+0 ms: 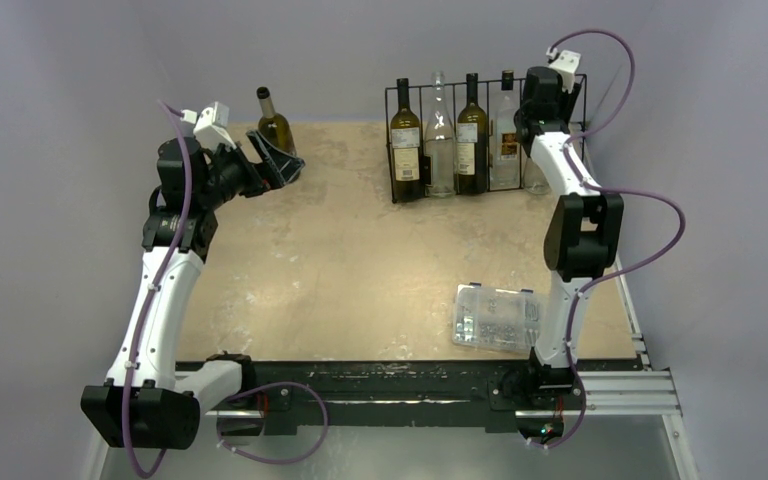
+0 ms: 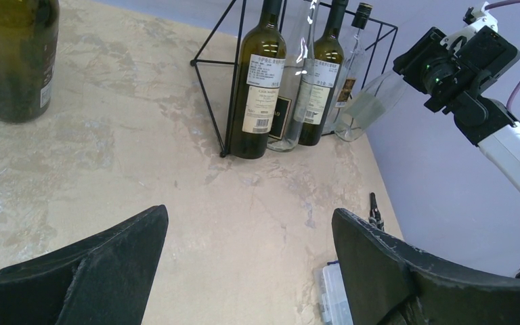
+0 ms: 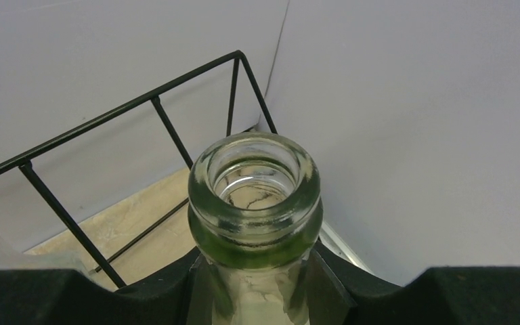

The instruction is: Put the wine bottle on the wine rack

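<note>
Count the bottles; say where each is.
6. Four bottles stand in the wine rack; a fifth, the clear bottle, tilts at its right end, neck in the right gripper; the sixth, a dark bottle, stands far left.

Robotics lab — bare lilac walls (image 1: 50, 60), rail-framed test table (image 1: 340, 260), cabled arms (image 1: 160, 300).

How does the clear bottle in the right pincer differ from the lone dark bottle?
The clear bottle is see-through; the dark bottle is deep green. The clear bottle leans, its neck gripped by the right pincer; the dark bottle stands upright, free, by the open left pincer. The clear bottle is at the rack's right end; the dark bottle is far from it.
</note>
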You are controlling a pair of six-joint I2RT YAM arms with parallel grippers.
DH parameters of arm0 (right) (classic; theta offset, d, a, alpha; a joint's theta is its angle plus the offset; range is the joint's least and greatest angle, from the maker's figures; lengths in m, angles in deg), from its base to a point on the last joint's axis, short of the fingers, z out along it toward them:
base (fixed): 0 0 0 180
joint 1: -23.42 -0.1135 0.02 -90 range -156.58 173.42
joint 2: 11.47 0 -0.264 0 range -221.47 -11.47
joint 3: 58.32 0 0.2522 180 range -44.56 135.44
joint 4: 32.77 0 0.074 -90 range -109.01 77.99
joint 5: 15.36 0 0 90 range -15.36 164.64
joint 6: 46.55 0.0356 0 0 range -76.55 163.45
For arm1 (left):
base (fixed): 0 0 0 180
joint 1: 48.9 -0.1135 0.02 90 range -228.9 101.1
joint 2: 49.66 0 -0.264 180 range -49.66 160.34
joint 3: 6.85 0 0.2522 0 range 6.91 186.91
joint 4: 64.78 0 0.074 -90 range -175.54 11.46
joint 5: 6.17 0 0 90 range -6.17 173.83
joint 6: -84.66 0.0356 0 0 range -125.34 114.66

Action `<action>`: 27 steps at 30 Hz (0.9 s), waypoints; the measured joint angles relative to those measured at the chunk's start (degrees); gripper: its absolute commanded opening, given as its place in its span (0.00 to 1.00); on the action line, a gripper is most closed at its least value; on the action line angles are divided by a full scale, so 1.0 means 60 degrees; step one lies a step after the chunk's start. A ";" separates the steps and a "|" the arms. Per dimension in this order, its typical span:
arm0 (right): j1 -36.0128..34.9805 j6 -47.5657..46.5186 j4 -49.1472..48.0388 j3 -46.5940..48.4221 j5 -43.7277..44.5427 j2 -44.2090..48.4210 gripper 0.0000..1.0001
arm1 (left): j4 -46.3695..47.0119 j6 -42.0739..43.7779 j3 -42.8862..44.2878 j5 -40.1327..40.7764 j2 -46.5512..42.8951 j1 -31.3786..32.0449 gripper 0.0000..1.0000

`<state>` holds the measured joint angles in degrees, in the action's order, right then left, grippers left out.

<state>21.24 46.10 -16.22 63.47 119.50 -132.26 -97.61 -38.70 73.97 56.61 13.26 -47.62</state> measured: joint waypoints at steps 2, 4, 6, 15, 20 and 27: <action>0.0004 -0.0015 0.0040 0.0055 -0.0102 -0.0033 0.11 | 0.0000 0.0000 0.0004 -0.0004 0.0007 0.0000 0.91; 0.0004 -0.0047 0.0084 0.0240 -0.0157 -0.0182 0.16 | 0.0000 0.0000 0.0004 -0.0004 0.0022 -0.0004 0.91; 0.0011 -0.0095 0.0084 0.0459 -0.0171 -0.0379 0.21 | 0.0000 0.0000 0.0007 -0.0007 0.0040 -0.0004 0.91; 0.0047 -0.0233 0.0288 0.1111 -0.0386 -0.0841 0.42 | 0.0004 -0.0004 0.0018 -0.0022 0.0062 -0.0015 0.91; 0.0055 -0.0324 0.0463 0.1570 -0.0495 -0.1166 0.50 | 0.0018 -0.0025 0.0018 -0.0146 0.0135 -0.0138 0.91; 0.0025 -0.0208 0.0375 0.1818 -0.0900 -0.1424 0.64 | 0.0018 -0.0055 0.0018 -0.0186 0.0215 -0.0149 0.91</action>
<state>21.40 44.86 -13.97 74.37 114.10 -140.81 -97.50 -39.03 74.08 55.50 14.55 -48.52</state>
